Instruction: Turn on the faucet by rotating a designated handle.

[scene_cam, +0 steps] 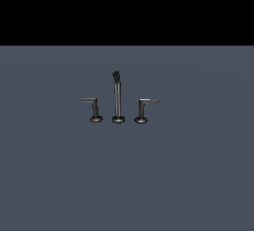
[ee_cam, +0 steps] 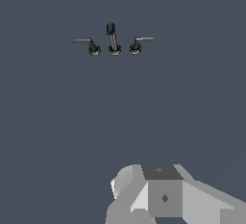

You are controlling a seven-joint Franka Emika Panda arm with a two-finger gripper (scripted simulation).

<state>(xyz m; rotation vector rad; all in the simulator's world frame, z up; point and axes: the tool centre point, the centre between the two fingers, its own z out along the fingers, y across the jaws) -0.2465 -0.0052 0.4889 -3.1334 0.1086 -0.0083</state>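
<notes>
The faucet (scene_cam: pixel 118 98) is a small dark grey three-piece set standing on the grey floor in the middle of the exterior view. Its tall thin spout has a hooked tip. The designated handle (scene_cam: pixel 144 107) stands on a round base at the exterior view's right of the spout, its arm sticking out rightward. The twin lever (scene_cam: pixel 92 107) points leftward on the other side. The wrist view shows the faucet (ee_cam: pixel 114 39) far off, with the designated handle (ee_cam: pixel 140 42) beside the spout. No gripper fingers show in the exterior view.
A flat grey-blue floor (scene_cam: pixel 127 175) surrounds the faucet. A pale grey blocky part of the arm (ee_cam: pixel 163 196) fills the lower edge of the wrist view. The exterior view is black above the floor's far edge.
</notes>
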